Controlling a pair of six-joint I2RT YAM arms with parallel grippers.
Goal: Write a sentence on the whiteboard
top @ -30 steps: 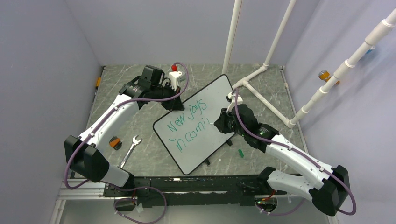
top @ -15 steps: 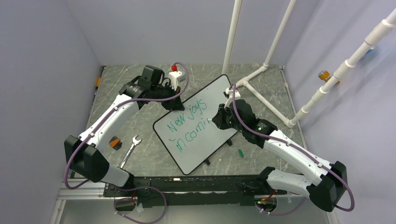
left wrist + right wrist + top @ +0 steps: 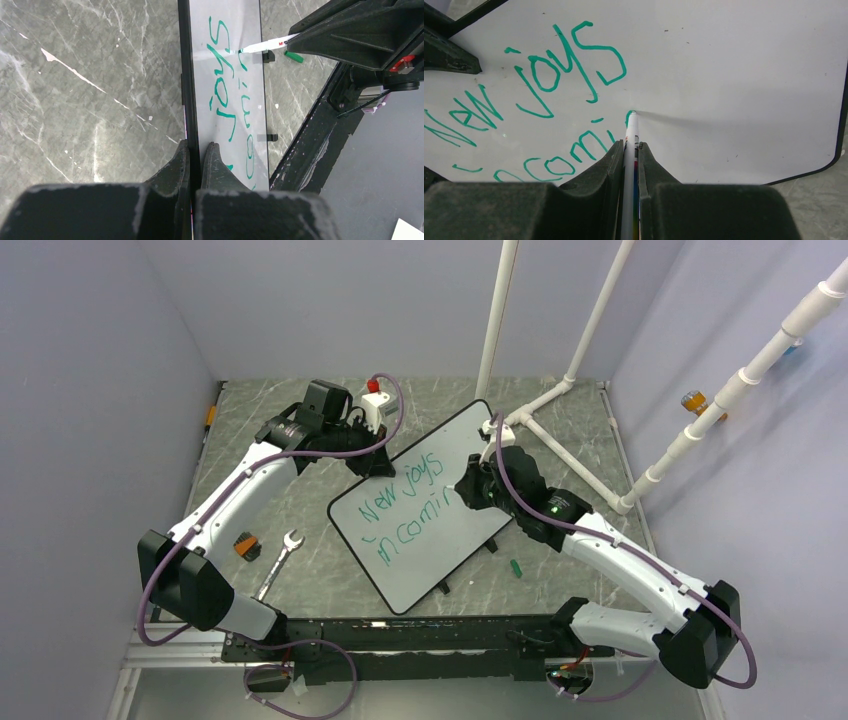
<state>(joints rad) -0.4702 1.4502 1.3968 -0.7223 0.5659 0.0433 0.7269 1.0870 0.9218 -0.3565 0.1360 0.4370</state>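
The grey marbled counter (image 3: 300,455) carries the whiteboard (image 3: 432,562), which is tilted up and skewed near the middle, one rounded corner pointing to the far side. The left pincer (image 3: 195,150) is clenched on the board's thin black rim at its far-left edge, with one finger over the white face and one outside the rim. The right pincer (image 3: 630,150) is clenched on a white marker (image 3: 630,132), which runs out between its fingers with the tip touching the board.

The sentence (image 3: 402,508) stands in green in two lines. "New joys" is above, and below it the right wrist view shows "incomi" and a short fresh stroke at the tip. The step in hand looks like the next letter, with the end of the word not yet written.

To do it well, the right arm should hold a light, even pressure so the line neither skips nor drags the board. The letter should match the height and slant of its neighbours. Bare white lies ahead of the tip, but the rim curves in beyond it, so the last letters are best kept compact. The left grasp needs to be firm, since any slip of the board would bend the stroke.

A small green cap (image 3: 517,567) lies on the counter just beside the board's right edge, out of the marker's path.
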